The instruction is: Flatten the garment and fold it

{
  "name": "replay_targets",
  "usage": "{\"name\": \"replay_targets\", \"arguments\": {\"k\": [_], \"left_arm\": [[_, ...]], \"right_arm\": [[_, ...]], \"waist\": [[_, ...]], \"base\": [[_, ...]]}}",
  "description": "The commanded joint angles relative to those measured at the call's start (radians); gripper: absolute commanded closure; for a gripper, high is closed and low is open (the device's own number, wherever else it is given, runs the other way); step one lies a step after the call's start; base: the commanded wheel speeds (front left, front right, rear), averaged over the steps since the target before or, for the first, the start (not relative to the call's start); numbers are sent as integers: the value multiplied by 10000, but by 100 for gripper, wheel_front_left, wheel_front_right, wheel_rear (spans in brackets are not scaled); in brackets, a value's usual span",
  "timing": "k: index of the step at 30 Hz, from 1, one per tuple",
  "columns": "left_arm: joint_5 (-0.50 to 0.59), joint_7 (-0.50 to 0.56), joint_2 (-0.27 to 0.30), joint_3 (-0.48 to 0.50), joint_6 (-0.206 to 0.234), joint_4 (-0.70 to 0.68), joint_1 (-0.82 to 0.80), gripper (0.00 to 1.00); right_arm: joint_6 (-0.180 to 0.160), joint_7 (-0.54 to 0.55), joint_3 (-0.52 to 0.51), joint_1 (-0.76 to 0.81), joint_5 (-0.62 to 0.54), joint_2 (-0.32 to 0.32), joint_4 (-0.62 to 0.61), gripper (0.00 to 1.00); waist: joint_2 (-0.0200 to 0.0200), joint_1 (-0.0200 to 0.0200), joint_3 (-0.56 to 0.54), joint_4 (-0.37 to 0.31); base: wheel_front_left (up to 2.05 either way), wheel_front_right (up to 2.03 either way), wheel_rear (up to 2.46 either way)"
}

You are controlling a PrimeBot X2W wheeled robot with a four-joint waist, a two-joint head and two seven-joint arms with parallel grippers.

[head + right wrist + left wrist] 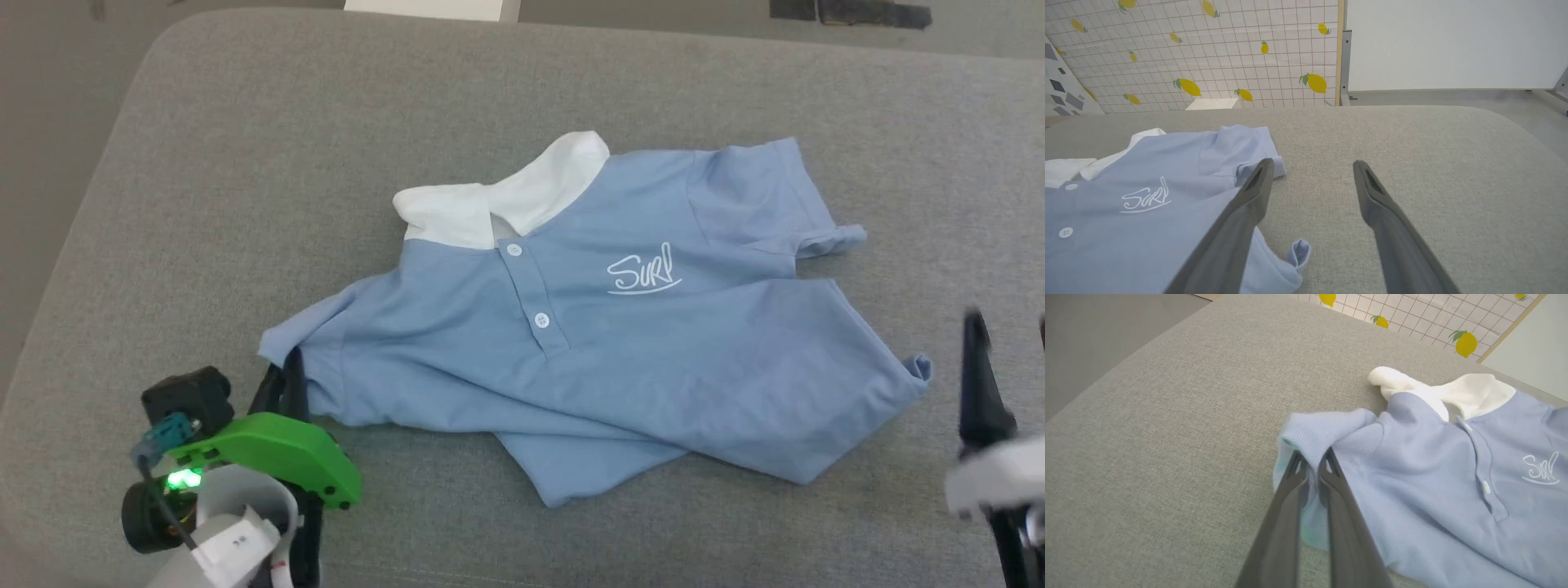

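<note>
Left jaws clamp the shirt [620,343] sleeve [1323,433] at 8 o'clock; right jaws, apart, hover off its 3 o'clock corner.

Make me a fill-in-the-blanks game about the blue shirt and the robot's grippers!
The shirt has a ____ collar.
The left gripper is shut on the shirt's ____.
The right gripper is ____, holding nothing.
The shirt front shows ____ buttons.
Missing words: white, sleeve, open, two.
</note>
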Motion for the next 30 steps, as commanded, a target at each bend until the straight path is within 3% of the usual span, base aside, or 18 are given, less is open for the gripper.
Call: {"name": "replay_targets", "arguments": {"k": [1,7,14,18,27,28,29,30], "left_arm": [[171,-74,-56,-75,43,-67,-80,100],[445,-158,-265,-319,42,-166,-515,100],[687,-210,-628,-656,-98,-134,-1153,100],[740,-235,-877,-825,-193,-20,-1441,100],[711,-327,-1326,-1089,-441,424,-1797,100],[692,-319,-1347,-1102,-467,477,-1813,100],[691,-278,-1345,-1141,-497,552,-1842,100],[681,-256,-1352,-1162,-524,596,-1866,100]], "right_arm": [[-13,268,197,-528,-190,-21,-148,0],[-13,2437,761,-2673,237,-1069,319,0],[-13,5870,1298,-4836,781,-2253,2239,0],[-13,7295,1430,-5513,839,-2470,3124,0],[-13,8624,1288,-6201,290,-2409,4398,0],[-13,9019,1306,-6156,272,-2394,4533,14],[-13,9483,1371,-6108,272,-2408,4598,73],[-13,9754,1446,-6080,270,-2460,4557,96]], "waist": [[0,0,160,64],[0,0,665,172],[0,0,1377,683],[0,0,1707,1053],[0,0,2062,1637],[0,0,2057,1661],[0,0,2047,1684],[0,0,2040,1702]], "base": [[0,0,0],[0,0,0],[0,0,0],[0,0,0],[0,0,0],[0,0,0],[0,0,0],[0,0,0]]}}
